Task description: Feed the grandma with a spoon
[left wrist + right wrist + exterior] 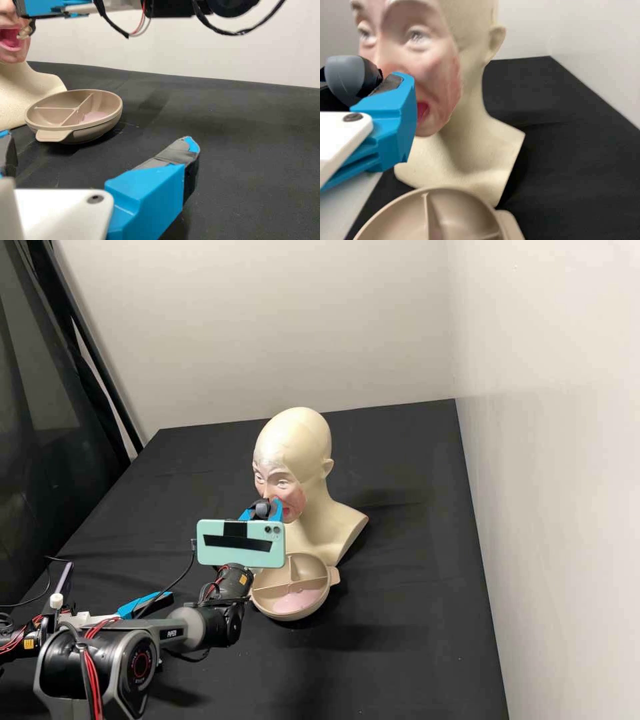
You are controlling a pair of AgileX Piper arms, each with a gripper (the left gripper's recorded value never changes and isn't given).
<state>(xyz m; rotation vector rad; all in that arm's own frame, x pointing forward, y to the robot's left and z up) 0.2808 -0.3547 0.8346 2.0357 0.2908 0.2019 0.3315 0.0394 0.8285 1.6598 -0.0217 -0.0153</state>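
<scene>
The grandma is a beige mannequin head [297, 460] with an open red mouth, standing mid-bench; it also appears as mannequin head [445, 65]. A beige divided bowl [313, 590] sits right in front of its chest, with a pink patch in one compartment. My right gripper [267, 510] is at the mouth, shut on the spoon's dark grey handle [350, 77]. The spoon's tip [23, 31] is at the lips. My left gripper [95, 142] rests low over the bench, left of the bowl [75, 112], open with nothing between its fingers [172, 157].
A mint-green device [241, 543] with black tape rides on the right arm's wrist. A white wall [553, 473] borders the bench on the right. Cables [27, 600] lie at the front left. Bare black cloth [413, 573] stretches right of the head.
</scene>
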